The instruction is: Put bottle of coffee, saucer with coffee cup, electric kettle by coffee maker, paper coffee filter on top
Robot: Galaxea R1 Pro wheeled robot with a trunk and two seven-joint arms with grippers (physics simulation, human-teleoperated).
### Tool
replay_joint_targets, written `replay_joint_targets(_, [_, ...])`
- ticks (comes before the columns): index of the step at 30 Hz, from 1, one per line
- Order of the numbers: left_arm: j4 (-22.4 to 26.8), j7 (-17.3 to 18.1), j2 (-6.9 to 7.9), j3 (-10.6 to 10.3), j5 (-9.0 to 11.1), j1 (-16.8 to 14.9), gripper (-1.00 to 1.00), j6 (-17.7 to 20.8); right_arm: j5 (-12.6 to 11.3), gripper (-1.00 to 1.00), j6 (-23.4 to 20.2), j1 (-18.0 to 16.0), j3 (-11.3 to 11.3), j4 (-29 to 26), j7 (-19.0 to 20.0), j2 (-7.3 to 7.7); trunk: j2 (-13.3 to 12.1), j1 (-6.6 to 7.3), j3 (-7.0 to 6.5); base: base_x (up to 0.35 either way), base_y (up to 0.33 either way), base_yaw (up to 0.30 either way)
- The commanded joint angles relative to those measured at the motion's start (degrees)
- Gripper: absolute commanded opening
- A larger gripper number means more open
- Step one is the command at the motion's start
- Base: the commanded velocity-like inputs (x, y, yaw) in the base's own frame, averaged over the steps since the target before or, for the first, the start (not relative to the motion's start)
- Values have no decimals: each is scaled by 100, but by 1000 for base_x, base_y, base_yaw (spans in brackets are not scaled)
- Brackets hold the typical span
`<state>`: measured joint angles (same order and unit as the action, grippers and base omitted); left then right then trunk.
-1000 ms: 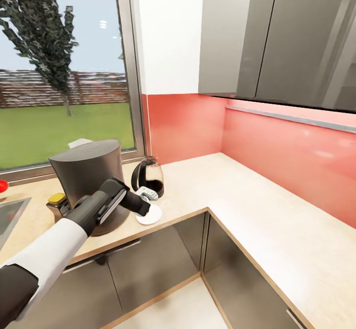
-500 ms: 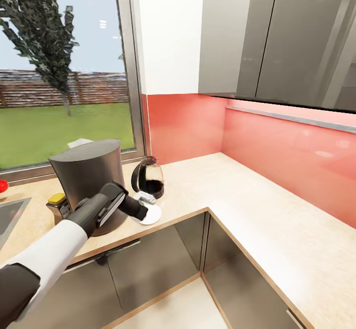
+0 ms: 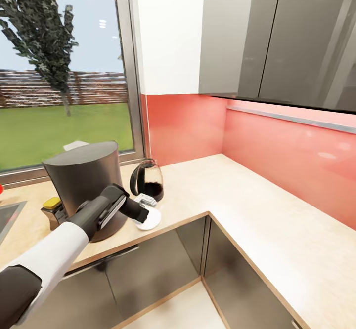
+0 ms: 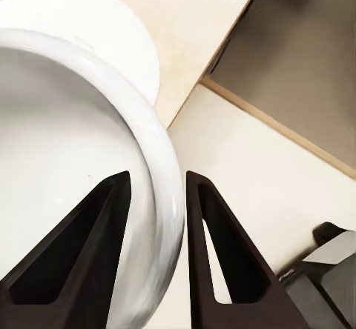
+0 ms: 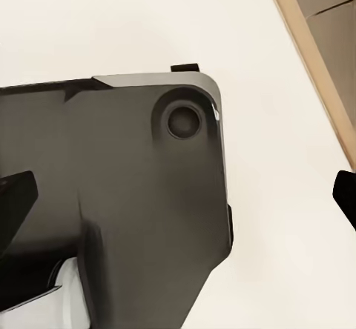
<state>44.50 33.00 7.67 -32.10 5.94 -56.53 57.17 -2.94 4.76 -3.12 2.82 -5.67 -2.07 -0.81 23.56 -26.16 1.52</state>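
Cup (image 4: 81, 166) in left claw (image 4: 156, 195), unlabelled

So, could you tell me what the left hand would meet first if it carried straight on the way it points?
Probably the saucer: the left hand grips the coffee cup by its rim just above it, though the depth is unclear.

countertop (image 3: 207, 190) bears coffee maker (image 3: 86, 183), kettle (image 3: 147, 178), saucer (image 3: 151, 219).
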Motion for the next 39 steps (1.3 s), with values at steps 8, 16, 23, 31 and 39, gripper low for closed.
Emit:
replay_joint_targets(8, [6, -31, 30, -18, 56, -4, -100, 23, -31, 100, 25, -5, 25, 4, -4, -6, 13, -4, 13, 14, 0, -74])
replay_joint_targets(16, [5, -333, 44, -19, 51, 202, -100, -137, -31, 100, 25, -5, 25, 4, -4, -6, 13, -4, 13, 0, 0, -11])
replay_joint_targets(23, [52, -467, 28, -23, 57, 263, -100, -179, -31, 100, 25, -5, 25, 4, -4, -6, 13, -4, 13, 0, 0, 0])
replay_joint_targets(31, [59, -470, 11, -1, 63, 271, -100, -180, -31, 100, 25, -5, 25, 4, -4, -4, 13, -4, 13, 135, 0, 0])
replay_joint_targets(39, [67, -462, 7, 14, 71, 273, -100, -175, -31, 100, 25, -5, 25, 4, -4, -6, 13, -4, 13, 11, 0, 0])
